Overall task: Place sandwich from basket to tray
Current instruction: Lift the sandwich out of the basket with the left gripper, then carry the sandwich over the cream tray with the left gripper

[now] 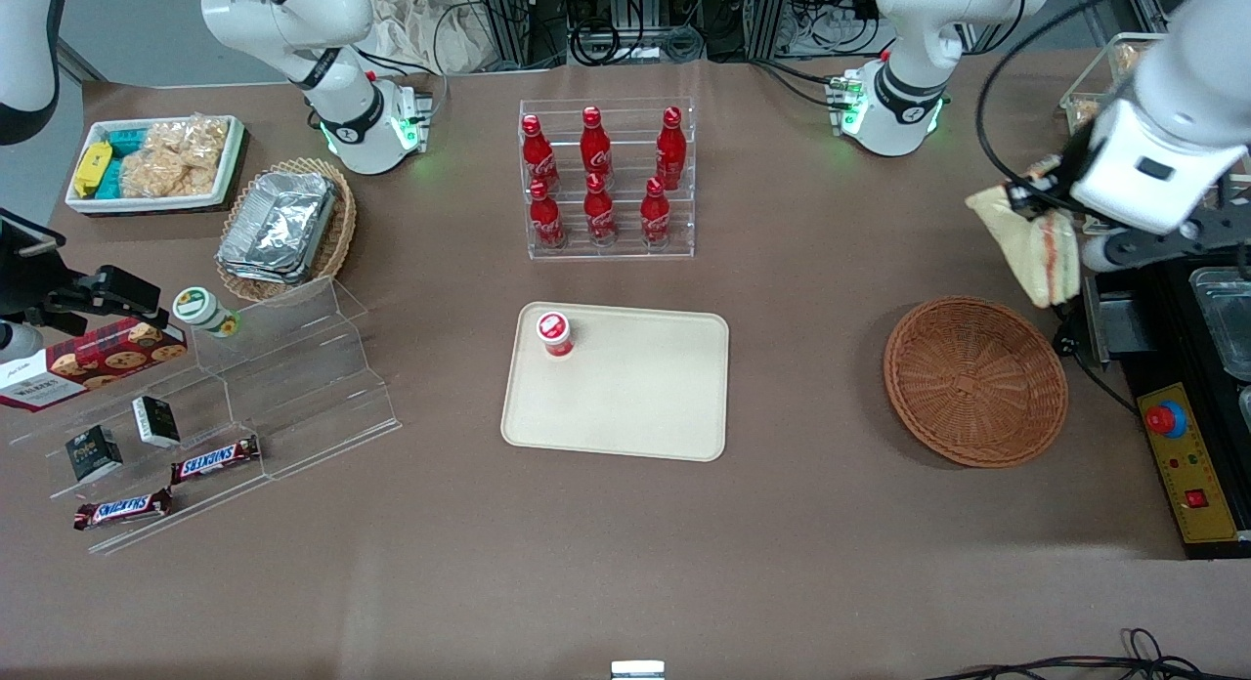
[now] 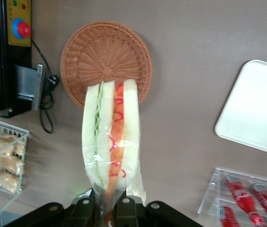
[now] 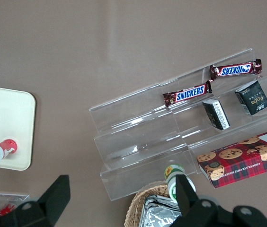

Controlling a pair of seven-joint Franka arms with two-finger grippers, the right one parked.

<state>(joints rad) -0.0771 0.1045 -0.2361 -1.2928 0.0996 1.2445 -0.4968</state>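
Gripper [image 2: 106,208] is up in the air above the table at the working arm's end, fingers clamped on one end of the sandwich [image 2: 111,142]. Sandwich hangs free from it, off the table, wrapped in clear film; red + green filling shows along the cut edge in the wrist view. In the front view the sandwich [image 1: 1036,245] is above and just farther from the cam than the basket [image 1: 975,380], not touching it. Basket sits on the table w/ nothing in it, well apart from the tray [image 1: 625,392]. Tray is near table centre, w/ a small red-capped cup [image 1: 554,333] upright in one corner, rest of it bare. Rack of red bottles [image 1: 603,177] stands farther from the cam than the tray. Snickers bars [image 1: 217,458] on a clear stepped stand [image 1: 283,387] toward the parked arm's end.
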